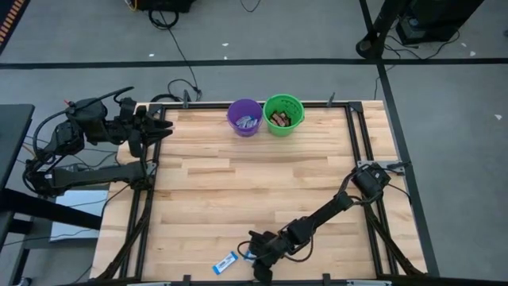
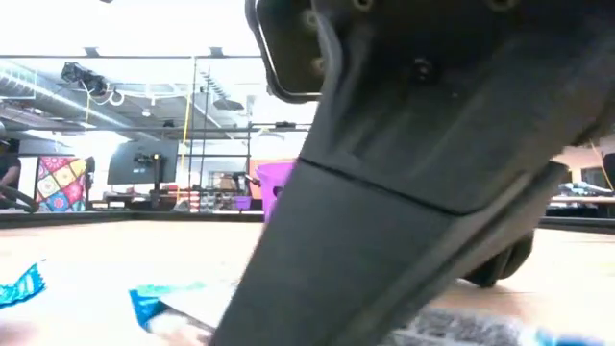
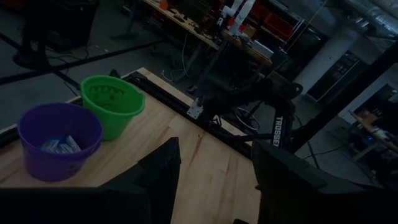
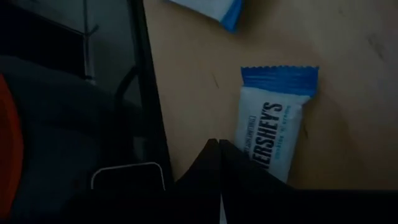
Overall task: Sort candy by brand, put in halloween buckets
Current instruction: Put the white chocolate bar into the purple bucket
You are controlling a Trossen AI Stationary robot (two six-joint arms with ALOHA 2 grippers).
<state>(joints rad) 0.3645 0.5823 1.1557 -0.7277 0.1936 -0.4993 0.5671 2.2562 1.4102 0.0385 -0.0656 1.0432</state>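
Note:
Two blue-and-white candy bars lie flat on the wood near the table's near edge: one (image 4: 270, 134) right at my right gripper (image 4: 219, 152), the other (image 1: 225, 263) a little farther toward the left. My right gripper (image 1: 255, 259) is shut and slants down over the nearer bar's end. The purple bucket (image 1: 244, 117) holds blue-and-white candy, and the green bucket (image 1: 283, 114) next to it holds dark brown candy. Both buckets stand at the far edge. My left gripper (image 3: 214, 186) waits open, raised at the far left (image 1: 163, 127). My right gripper's shut fingertips (image 4: 211, 162) slant down from the table's right and cover the lower left corner of the Hershey's bar (image 4: 249, 158). The bar lies flat on the table. I cannot tell whether the fingers touch it.
A black frame rail (image 1: 238, 280) runs along the near edge just in front of the candy, and more rails line the left and right sides. Bare wood (image 1: 246, 183) stretches between the candy and the buckets. In the low view my right arm (image 2: 404, 173) blocks most of the scene.

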